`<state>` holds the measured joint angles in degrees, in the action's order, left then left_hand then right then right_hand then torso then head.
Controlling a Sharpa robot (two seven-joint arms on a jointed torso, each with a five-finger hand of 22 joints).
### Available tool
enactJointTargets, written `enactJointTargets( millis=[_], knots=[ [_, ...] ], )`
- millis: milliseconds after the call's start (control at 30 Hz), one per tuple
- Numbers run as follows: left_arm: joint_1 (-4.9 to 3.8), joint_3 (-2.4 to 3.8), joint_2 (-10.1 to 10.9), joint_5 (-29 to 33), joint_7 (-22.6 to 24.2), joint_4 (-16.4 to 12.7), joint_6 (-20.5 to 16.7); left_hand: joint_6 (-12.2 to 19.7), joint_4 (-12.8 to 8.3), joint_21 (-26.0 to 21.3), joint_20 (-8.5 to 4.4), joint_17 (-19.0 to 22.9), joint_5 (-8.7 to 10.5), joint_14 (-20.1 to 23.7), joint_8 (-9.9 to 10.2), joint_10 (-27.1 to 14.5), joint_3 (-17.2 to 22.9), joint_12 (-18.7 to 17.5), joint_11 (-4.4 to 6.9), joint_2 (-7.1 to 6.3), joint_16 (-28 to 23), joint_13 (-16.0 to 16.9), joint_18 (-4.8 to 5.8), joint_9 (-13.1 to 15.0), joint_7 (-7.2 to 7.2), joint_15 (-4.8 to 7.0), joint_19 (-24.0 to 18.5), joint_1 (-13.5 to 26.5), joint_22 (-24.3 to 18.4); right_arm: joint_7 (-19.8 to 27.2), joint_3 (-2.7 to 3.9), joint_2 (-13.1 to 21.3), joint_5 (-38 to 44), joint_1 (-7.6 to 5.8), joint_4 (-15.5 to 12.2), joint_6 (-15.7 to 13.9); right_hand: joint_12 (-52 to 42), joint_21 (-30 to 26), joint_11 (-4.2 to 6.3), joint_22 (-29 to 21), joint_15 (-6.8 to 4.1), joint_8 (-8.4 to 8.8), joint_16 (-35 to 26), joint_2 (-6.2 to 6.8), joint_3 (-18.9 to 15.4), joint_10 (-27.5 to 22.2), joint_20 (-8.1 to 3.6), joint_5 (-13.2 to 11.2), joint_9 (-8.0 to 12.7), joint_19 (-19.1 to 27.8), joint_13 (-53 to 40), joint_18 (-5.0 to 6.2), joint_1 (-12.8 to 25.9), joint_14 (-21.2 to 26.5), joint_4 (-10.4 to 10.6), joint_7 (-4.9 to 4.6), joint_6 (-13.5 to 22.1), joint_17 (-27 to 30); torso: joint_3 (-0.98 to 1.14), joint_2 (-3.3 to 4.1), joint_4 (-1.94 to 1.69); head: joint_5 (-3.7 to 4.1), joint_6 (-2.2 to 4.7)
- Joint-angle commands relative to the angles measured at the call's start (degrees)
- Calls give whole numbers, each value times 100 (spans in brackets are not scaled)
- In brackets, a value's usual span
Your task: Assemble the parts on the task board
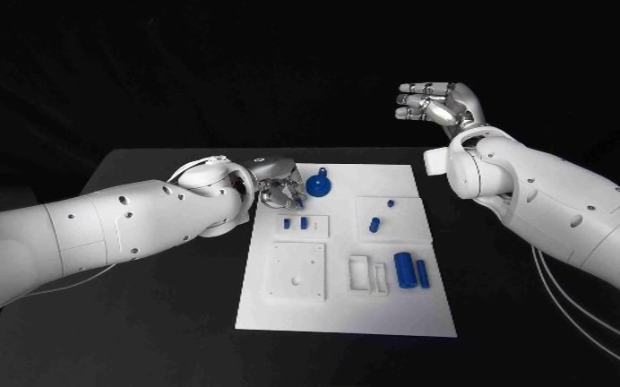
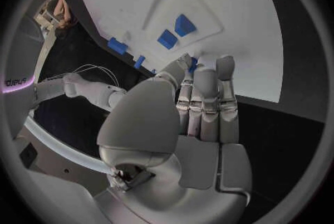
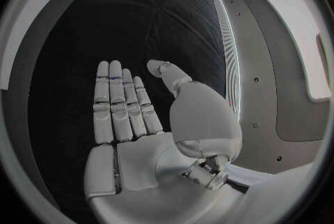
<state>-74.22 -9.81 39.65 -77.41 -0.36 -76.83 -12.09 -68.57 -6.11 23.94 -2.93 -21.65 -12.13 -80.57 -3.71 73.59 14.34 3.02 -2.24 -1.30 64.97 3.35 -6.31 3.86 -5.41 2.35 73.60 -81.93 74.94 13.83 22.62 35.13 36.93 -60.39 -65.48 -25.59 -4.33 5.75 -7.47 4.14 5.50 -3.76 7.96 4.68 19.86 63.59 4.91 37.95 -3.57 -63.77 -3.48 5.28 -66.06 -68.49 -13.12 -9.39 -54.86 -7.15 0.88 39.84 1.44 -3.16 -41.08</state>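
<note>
The left hand (image 1: 274, 188) is shiny silver metal, and its fingers (image 2: 206, 102) are long, jointed and smooth. They are bent inward and close together, side by side, with the tips at the upper left edge of the task board (image 1: 347, 315). I cannot tell if they pinch anything — a round blue part (image 1: 319, 184) with a small loop on top sits just beside the fingertips, at the upper left of the board.

The right hand (image 1: 437, 105) is up in the air in the upper right of the head picture, well apart from the board. In the right wrist picture its fingers (image 3: 114, 104) are stretched out flat and apart from the thumb, and nothing is in them.

Both arms are smooth white shells with small round holes.

The task board is a flat white plate, a long rectangle that runs from near to far in the middle of the black table (image 1: 142, 333). It has raised square blocks and sunken slots. Two tiny blue pegs (image 1: 295, 222) stand in a small square left of the middle. A short blue peg (image 1: 374, 223) and a blue dot (image 1: 389, 201) lie to the right of them. Lower right, a fat blue cylinder (image 1: 406, 270) and a thin blue bar (image 1: 423, 271) lie side by side — both are long from near to far.
</note>
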Motion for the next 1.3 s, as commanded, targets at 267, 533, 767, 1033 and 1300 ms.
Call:
enactJointTargets(
  millis=[267, 533, 767, 1033, 1300],
  knots=[
    [12, -16, -39, -47, 41, 42, 135, -5, -33, 19, -3, 7, 26, -47, 8, 58, -17, 35, -1, 10, -32, 6, -70, 0, 3, 5, -50, -53, 111, 43, 2, 0, 40, 4, -12, 86, 0, -20, -7, -6, 0, 30, 15, -7, -35, -34, -5, 38, 8, 51, 6, -31, 39, 55, -1, 5, 20, 7, -2, 0, -3, 1, -4],
    [24, -36, -69, -84, 20, 95, 109, 0, -41, 23, -1, 7, 24, -45, 8, 51, -14, 34, -4, 12, -33, 5, -72, 0, 0, 2, -55, -58, 111, 44, 2, 0, 40, 5, -17, 88, 0, -20, -7, -6, 0, 30, 15, -7, -35, -34, -5, 38, 8, 51, 6, -31, 39, 55, -1, 5, 20, 7, -3, -1, -3, 4, -10],
    [27, -41, -89, -96, 11, 121, 108, -2, -50, 33, 0, 6, 21, -45, 8, 55, -11, 35, -3, 19, -32, 6, -77, 1, 0, 3, -59, -66, 111, 42, 2, -1, 41, 6, -28, 93, 2, -17, -6, -6, -1, 31, 17, -14, -32, -33, -6, 38, 8, 51, 6, -31, 44, 54, -4, 5, 22, 7, 0, 0, -2, 4, -8],
    [28, -54, -115, -98, 15, 129, 125, -21, -53, 40, -1, 6, 24, -46, 6, 73, -14, 36, 3, 30, -31, 7, -78, 2, 3, 6, -61, -65, 110, 40, 2, -4, 41, 7, -32, 100, 2, -17, -6, -6, -1, 31, 17, -14, -32, -33, -6, 38, 8, 51, 6, -31, 44, 54, -4, 5, 22, 7, 1, -1, -1, 7, -10],
    [28, -65, -138, -98, 19, 134, 157, -87, -58, 47, -21, 6, 27, -45, 4, 133, -38, 37, 25, 45, -34, 7, -64, 7, 17, 25, -59, -62, 107, 38, 2, -5, 41, 7, -34, 103, 2, -17, -6, -6, -1, 31, 17, -14, -32, -33, -6, 38, 8, 51, 6, -31, 44, 54, -4, 5, 22, 7, -1, 0, 0, 12, -10]
  ],
)
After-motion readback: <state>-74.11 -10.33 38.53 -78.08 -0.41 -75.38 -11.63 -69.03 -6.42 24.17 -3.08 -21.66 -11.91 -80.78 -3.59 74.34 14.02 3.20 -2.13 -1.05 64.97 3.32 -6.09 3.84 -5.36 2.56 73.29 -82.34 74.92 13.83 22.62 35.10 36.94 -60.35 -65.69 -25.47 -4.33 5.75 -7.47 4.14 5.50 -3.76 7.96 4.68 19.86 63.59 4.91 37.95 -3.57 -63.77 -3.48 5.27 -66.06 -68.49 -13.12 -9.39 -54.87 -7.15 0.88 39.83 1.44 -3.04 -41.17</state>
